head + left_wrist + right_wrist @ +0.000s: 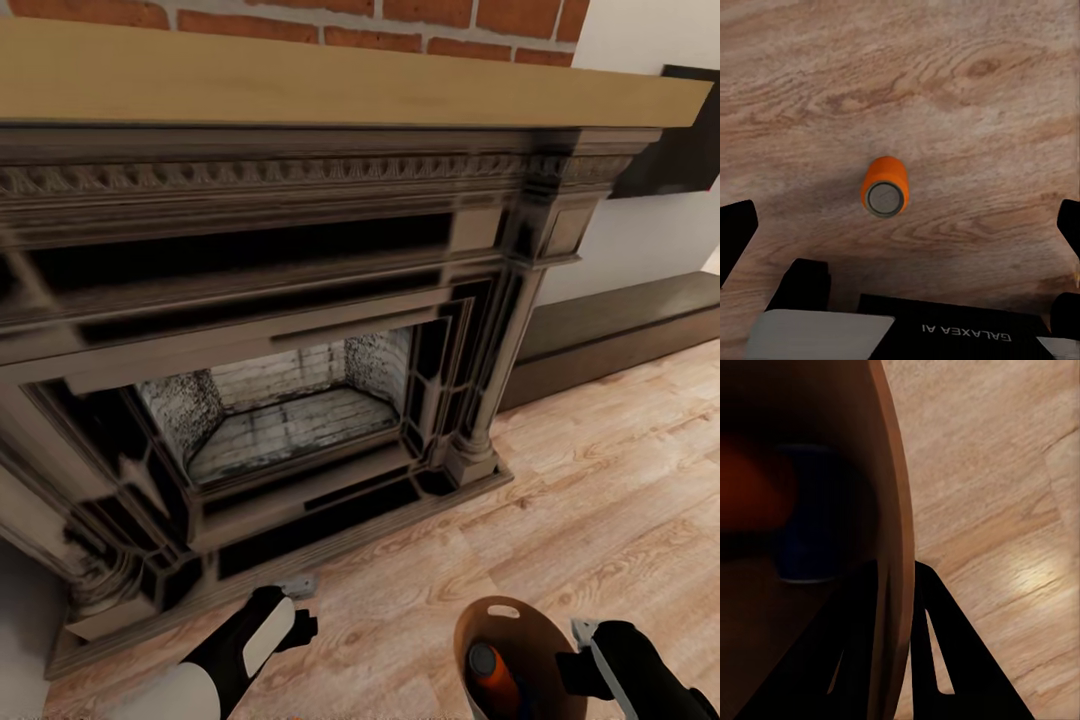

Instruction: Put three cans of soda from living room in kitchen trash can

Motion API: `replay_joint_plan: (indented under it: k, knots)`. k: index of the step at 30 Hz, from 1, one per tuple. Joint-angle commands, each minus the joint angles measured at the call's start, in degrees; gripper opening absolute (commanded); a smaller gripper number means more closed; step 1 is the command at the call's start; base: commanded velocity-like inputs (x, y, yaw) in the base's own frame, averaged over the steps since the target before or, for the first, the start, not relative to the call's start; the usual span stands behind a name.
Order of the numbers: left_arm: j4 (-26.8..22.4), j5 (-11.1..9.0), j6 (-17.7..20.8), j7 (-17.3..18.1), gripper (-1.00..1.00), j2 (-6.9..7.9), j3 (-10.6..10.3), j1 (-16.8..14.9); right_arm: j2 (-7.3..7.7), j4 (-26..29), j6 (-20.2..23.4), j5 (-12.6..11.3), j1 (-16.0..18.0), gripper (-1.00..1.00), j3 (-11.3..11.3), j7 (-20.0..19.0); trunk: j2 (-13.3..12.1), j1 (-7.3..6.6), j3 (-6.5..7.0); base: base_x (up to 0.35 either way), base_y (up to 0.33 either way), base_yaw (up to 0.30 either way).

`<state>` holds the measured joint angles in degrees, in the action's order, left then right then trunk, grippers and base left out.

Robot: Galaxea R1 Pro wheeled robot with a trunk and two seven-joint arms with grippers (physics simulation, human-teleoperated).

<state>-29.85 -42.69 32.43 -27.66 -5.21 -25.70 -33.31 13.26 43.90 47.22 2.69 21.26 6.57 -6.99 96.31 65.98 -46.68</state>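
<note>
An orange can of soda (885, 186) stands upright on the plank floor, seen from above in the left wrist view. My left gripper (900, 229) hovers over it, open, with its dark fingers (735, 232) wide on either side and clear of the can. In the head view that gripper (298, 620) hangs low in front of the fireplace. My right gripper (580, 655) is shut on the rim of the copper-brown tash can (520, 625). An orange can (490, 672) lies inside it. The right wrist view shows the bin wall (896, 532) between the jaws and a blue can (810, 517) in the dark inside.
A dark carved fireplace (280, 330) under a wood mantel (330, 85) and red brick (350, 20) stands close ahead in the living room. A low dark bench (620, 330) runs along the right wall. Light plank floor (600, 500) spreads to the right.
</note>
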Motion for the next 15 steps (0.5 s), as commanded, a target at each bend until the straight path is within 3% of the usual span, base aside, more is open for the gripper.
replay_joint_plan:
  k: [1, 6, 15]
  knots:
    - [0.13, 0.02, 0.00, 0.56, 1.00, 0.01, -0.01, 0.00, 0.00, 0.01, 0.03, -0.44, 0.03, -1.00, 0.06, -0.31, 0.00, 0.00, -0.09, 0.000, 0.000, 0.000]
    - [0.53, 0.19, 0.00, 3.13, 1.00, 0.02, -0.04, 0.00, 0.01, 0.03, 0.06, -0.32, 0.17, -1.00, 0.16, -0.31, 0.00, 0.00, -0.55, 0.000, 0.000, 0.000]
    - [1.54, 0.25, -0.30, 4.22, 1.00, 0.05, -0.05, 0.00, 0.01, 0.05, 0.07, -0.24, 0.31, -1.00, 0.15, -0.31, 0.00, 0.00, -1.39, 0.000, 0.000, 0.000]
